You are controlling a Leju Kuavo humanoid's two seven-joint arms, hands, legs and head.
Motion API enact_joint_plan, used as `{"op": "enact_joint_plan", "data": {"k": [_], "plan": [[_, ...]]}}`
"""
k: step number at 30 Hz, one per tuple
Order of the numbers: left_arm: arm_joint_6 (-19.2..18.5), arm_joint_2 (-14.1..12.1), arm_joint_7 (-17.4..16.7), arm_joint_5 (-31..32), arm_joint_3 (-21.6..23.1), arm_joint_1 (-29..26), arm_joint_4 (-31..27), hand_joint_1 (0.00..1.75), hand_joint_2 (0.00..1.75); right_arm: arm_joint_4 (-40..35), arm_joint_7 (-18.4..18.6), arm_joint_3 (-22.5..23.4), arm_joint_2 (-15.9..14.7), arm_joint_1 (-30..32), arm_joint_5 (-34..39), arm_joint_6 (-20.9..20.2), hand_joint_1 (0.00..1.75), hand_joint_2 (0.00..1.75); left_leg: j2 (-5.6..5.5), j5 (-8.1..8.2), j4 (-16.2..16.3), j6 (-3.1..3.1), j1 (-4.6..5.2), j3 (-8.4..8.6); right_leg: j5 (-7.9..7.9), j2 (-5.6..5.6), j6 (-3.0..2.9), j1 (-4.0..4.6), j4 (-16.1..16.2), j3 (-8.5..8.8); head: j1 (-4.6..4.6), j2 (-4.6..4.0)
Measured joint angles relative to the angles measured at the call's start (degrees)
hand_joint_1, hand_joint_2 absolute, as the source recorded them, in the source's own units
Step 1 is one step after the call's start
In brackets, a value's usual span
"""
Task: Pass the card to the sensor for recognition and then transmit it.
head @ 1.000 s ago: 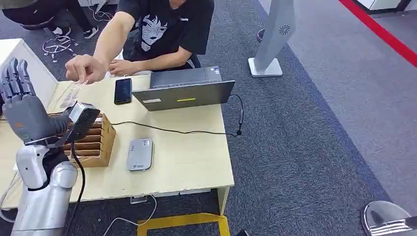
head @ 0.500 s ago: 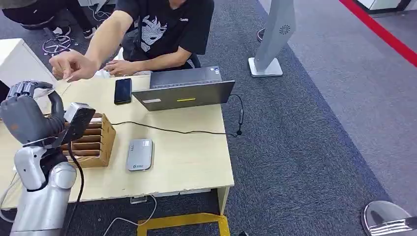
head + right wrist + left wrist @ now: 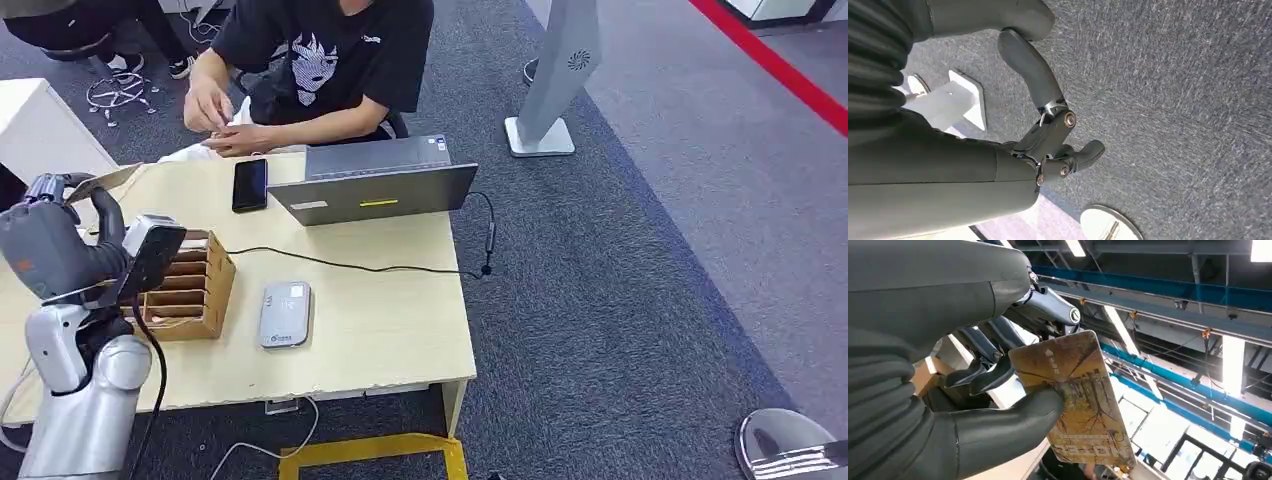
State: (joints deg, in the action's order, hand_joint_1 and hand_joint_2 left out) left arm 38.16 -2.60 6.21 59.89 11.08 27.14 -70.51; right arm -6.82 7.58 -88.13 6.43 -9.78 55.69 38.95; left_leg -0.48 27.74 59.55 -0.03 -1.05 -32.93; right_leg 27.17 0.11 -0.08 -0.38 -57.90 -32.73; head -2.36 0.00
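Since a second ago the person's hand [image 3: 207, 100] has withdrawn and the left hand [image 3: 55, 245] now pinches the card [image 3: 1075, 397] between thumb and fingers [image 3: 980, 377]; keep it flat approaching the sensor [image 3: 284, 313] below-right on the table [image 3: 380, 320].

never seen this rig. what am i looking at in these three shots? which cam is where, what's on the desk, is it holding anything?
It is a two-legged humanoid robot with silver arms and many-fingered hands. The wide shot comes from a camera high on its body, looking down at a wooden desk. The other two come from cameras at its wrists, so they look tilted.

On the desk: a grey card reader, a wooden slotted box, a black phone and a laptop. A person in a black shirt sits behind it.

The left hand is raised over the desk's left part. Its wrist camera shows it pinching a brownish card between thumb and fingers. The right hand hangs over grey carpet, fingers curled, holding nothing.
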Motion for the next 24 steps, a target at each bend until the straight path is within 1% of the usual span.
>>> {"op": "enact_joint_plan", "data": {"k": [6,11,17,20,24], "plan": [[-0.4,1.1,1.2,0.1,0.6,-3.7,-1.3,1.75,1.75,0.0,-0.3,0.0,0.0,0.0,0.5,0.0,0.00,1.75,0.00,0.02,0.0,0.00,0.00,-0.01,0.01,0.01,0.01,0.00,0.0,-0.03,0.00,0.00],[-0.3,2.6,1.2,0.5,3.0,-6.5,-0.7,1.75,1.75,0.0,-0.4,0.0,0.0,0.0,0.5,0.0,0.00,1.75,0.00,0.02,0.0,0.00,0.00,-0.02,0.01,0.01,0.01,0.00,0.0,-0.03,-0.02,0.00],[0.1,4.5,1.3,0.3,5.5,-8.9,4.1,1.75,1.75,0.0,-0.6,-0.1,0.0,-0.1,0.7,0.0,0.00,1.75,0.00,0.02,0.0,0.00,0.02,-0.02,0.01,0.01,0.01,-0.01,0.0,-0.04,0.00,0.00],[0.7,4.9,1.8,1.5,6.7,-9.3,7.2,1.75,1.75,0.0,-0.6,-0.1,0.0,-0.2,0.0,0.0,0.00,1.75,0.00,0.02,0.0,0.00,0.01,-0.03,0.01,0.01,0.01,-0.01,0.0,-0.04,0.00,0.00],[1.1,5.3,3.6,3.3,7.4,-9.2,11.8,1.75,1.75,0.0,-0.6,-0.1,0.0,-0.4,-1.7,0.0,0.00,1.75,0.00,0.02,0.0,0.00,0.01,-0.03,0.01,0.01,0.01,0.00,0.0,-0.05,0.02,0.00]]}}
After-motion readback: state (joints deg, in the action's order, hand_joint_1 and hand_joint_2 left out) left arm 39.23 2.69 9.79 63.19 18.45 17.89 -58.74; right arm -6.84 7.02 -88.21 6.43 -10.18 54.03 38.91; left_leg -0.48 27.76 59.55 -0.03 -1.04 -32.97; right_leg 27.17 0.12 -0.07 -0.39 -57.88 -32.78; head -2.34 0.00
